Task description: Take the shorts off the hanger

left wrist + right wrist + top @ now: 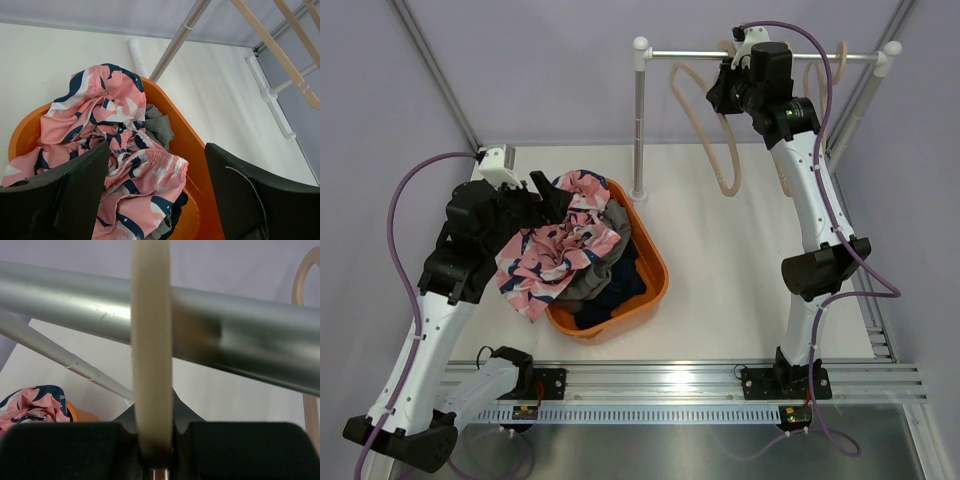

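A: What is seen on the white table [720, 260]?
B: 1 orange basin [656, 268] is set left of centre; 1 metal rail [695, 55] is carried on 2 white-capped posts [639, 120] behind it.

**Your white table [720, 260], and what stands on it**
You see an orange basket [661, 262] left of centre, and just behind it the foot of the rack's upright post [639, 130]. A slotted metal rail [700, 385] runs along the near edge. You cannot tell whether the pink shorts [555, 255] spilling over the basket's left rim touch the table.
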`<state>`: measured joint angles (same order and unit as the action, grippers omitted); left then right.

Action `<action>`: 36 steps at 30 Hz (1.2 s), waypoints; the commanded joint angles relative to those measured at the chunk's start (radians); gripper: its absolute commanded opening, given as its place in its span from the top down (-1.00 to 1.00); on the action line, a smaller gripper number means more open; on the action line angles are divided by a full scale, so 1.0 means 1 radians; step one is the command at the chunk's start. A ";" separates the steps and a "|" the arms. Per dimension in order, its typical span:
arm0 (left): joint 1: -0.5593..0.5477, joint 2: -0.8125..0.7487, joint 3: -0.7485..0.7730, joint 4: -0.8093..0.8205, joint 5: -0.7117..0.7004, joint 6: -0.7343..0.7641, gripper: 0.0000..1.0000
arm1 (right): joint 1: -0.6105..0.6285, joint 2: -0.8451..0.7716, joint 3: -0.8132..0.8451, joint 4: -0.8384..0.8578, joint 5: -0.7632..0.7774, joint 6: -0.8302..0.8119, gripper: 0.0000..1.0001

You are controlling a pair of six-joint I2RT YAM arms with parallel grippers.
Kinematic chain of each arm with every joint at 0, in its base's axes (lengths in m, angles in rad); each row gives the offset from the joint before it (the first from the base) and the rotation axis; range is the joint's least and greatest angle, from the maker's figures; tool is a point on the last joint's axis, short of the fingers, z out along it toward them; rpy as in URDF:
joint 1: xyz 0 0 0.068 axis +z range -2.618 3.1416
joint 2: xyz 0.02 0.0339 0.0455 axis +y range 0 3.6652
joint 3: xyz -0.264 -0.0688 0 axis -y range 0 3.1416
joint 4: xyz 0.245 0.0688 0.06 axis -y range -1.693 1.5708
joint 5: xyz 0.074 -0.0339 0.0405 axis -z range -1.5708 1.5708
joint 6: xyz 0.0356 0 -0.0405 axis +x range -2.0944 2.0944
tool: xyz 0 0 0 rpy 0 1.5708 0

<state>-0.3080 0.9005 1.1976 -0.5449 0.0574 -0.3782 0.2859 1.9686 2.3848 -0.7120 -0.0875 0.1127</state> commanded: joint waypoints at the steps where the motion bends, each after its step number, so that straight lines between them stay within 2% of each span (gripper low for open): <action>1: -0.003 -0.020 -0.010 0.026 0.015 0.022 -0.63 | -0.007 -0.028 -0.005 0.062 0.015 0.021 1.00; 4: -0.003 -0.017 -0.016 0.033 0.016 0.018 -0.64 | -0.007 -0.063 -0.067 0.088 0.014 0.030 0.92; 7: -0.003 -0.012 -0.021 0.034 0.022 0.016 -0.63 | -0.005 -0.085 -0.101 0.097 0.000 0.028 0.74; 8: -0.003 -0.011 -0.021 0.034 0.022 0.016 -0.63 | -0.007 -0.088 -0.101 0.088 -0.003 0.025 0.63; 11: -0.003 -0.011 -0.023 0.037 0.024 0.016 -0.63 | -0.007 -0.102 -0.101 0.075 -0.001 0.016 0.48; 13: -0.003 -0.011 -0.027 0.040 0.024 0.016 -0.64 | -0.007 -0.123 -0.116 0.075 0.003 0.018 0.25; 15: -0.003 -0.005 -0.027 0.040 0.025 0.019 -0.63 | -0.007 -0.149 -0.131 0.083 0.009 0.021 0.14; 24: -0.003 -0.026 -0.058 0.059 0.022 0.041 -0.64 | -0.007 -0.284 -0.214 0.094 0.018 0.035 0.02; 32: -0.003 -0.044 -0.090 0.103 0.027 0.051 -0.64 | -0.007 -0.539 -0.505 0.167 0.057 0.065 -0.24; 34: -0.005 -0.051 -0.104 0.114 0.030 0.055 -0.64 | -0.007 -0.651 -0.631 0.209 0.058 0.085 -0.42; 35: -0.005 -0.054 -0.110 0.120 0.038 0.056 -0.64 | -0.008 -0.686 -0.669 0.220 0.057 0.091 -0.76; 36: -0.005 -0.057 -0.116 0.122 0.039 0.056 -0.64 | -0.007 -0.756 -0.706 0.227 0.057 0.103 -0.98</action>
<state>-0.3084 0.8665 1.0943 -0.4969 0.0608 -0.3431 0.2844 1.3403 1.7573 -0.5625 -0.0463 0.1890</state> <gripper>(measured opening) 0.814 0.928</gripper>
